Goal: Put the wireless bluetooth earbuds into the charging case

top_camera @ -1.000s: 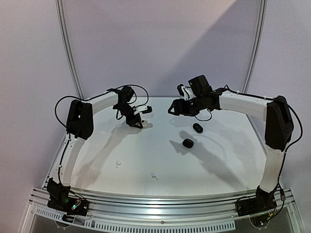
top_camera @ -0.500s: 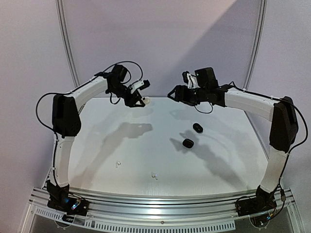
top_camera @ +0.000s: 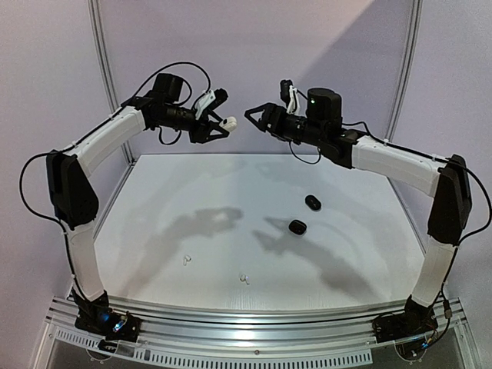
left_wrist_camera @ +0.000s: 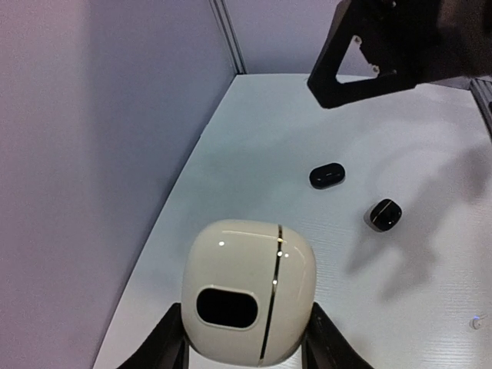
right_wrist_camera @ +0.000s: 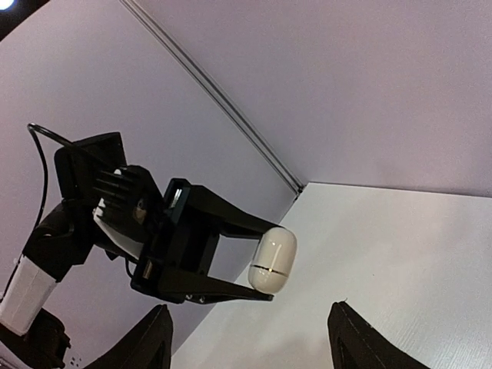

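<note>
High above the counter (top_camera: 192, 192), left pincer (top_camera: 224, 123) clamped on white case (left_wrist_camera: 247, 288), right pincer (top_camera: 252, 117) spread apart at its 3 o'clock, white earbuds (top_camera: 185, 260) lying toward 6 o'clock.

Your left claw (top_camera: 224, 124) has the white glossy rounded plastic charging case (top_camera: 229, 122) between its fingers, high over the white table (top_camera: 177, 192). Your right claw (top_camera: 250, 117) faces it from just right, not touching. Below the right claw lie two black oval plastic cases (top_camera: 313, 202) (top_camera: 297, 227). Two tiny white plastic earbuds (top_camera: 185, 260) (top_camera: 244, 278) lie well apart from them, nearer the table's front edge.
</note>
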Robot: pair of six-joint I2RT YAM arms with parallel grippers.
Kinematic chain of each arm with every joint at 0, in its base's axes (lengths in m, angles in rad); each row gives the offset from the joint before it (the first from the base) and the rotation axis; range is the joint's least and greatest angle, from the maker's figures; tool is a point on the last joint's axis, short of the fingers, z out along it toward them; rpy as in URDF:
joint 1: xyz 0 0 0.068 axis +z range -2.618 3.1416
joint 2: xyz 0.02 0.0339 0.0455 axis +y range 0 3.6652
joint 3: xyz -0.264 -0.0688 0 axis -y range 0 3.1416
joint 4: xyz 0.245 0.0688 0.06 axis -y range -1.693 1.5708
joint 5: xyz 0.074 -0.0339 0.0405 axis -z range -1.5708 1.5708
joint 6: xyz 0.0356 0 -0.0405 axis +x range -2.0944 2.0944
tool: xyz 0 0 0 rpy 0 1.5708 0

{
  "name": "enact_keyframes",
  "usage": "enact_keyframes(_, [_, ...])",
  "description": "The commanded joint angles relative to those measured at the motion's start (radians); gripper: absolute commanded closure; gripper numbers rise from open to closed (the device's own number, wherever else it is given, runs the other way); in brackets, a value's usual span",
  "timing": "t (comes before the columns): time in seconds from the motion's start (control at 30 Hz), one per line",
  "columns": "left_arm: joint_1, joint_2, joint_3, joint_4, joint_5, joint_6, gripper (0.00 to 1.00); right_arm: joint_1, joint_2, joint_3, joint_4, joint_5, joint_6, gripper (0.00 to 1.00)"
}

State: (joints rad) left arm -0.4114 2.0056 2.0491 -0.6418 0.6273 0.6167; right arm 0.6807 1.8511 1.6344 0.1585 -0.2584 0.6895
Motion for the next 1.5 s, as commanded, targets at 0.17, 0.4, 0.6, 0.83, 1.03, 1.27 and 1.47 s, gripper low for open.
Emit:
enact_keyframes(0.17, [-0.035,0.0,-0.003,0.045,-0.021,-0.034,1.0,0.018,0.155,0.139,0.048,0.087,0.124,0.3])
enact_keyframes(0.4, [-0.035,-0.003,-0.012,0.052,-0.016,-0.035,1.0,0.02,0.237,0.236,0.067,0.027,0.153,0.33])
enact_keyframes(0.6, [-0.036,0.001,-0.012,0.066,-0.017,-0.034,1.0,0.022,0.276,0.265,0.061,-0.001,0.169,0.43])
enact_keyframes(0.83, [-0.035,0.008,-0.007,0.087,-0.037,-0.029,1.0,0.032,0.294,0.271,0.055,-0.033,0.19,0.51])
enact_keyframes(1.03, [-0.035,0.011,-0.007,0.09,-0.032,-0.036,1.0,0.038,0.305,0.289,0.041,-0.044,0.183,0.64])
enact_keyframes(1.27, [-0.034,0.01,-0.011,0.075,-0.024,-0.024,0.98,0.037,0.302,0.303,0.026,-0.062,0.135,0.95])
enact_keyframes(1.47, [-0.026,0.003,0.014,-0.004,0.048,-0.01,0.22,0.025,0.264,0.286,0.008,-0.144,0.02,1.0])
